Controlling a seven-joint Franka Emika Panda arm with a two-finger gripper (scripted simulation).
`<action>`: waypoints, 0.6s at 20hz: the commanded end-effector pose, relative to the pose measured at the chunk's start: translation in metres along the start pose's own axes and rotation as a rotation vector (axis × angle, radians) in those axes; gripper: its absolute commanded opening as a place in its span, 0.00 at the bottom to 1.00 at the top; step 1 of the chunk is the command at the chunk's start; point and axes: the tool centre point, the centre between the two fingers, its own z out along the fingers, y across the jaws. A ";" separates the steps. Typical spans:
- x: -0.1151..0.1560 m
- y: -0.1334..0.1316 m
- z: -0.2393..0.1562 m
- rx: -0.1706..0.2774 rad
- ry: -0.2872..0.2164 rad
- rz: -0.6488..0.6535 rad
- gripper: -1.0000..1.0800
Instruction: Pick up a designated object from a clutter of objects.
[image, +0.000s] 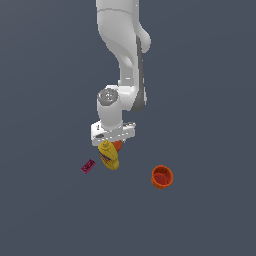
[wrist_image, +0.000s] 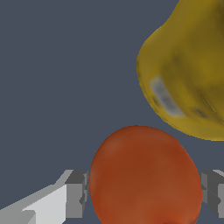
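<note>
The orange-red ball (wrist_image: 144, 175) sits between my two fingertips (wrist_image: 78, 192), which press against it on both sides. My gripper (wrist_image: 144, 194) is shut on it. In the exterior view the gripper (image: 113, 141) is low over the floor, and only a small part of the ball (image: 117, 145) shows under the hand, behind the yellow squeeze bottle (image: 108, 155). The bottle lies right beside the ball and fills one corner of the wrist view (wrist_image: 188, 70). I cannot tell whether the ball is off the floor.
A small magenta flat block (image: 88, 166) lies to the exterior view's left of the bottle. An orange hollow cup (image: 162, 176) stands to the exterior view's right, apart from the gripper. The floor is plain dark grey.
</note>
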 end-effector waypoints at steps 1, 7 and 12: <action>-0.002 0.003 -0.008 -0.001 0.003 0.001 0.00; -0.013 0.013 -0.037 -0.001 0.002 0.001 0.00; -0.028 0.026 -0.074 0.000 0.002 0.000 0.00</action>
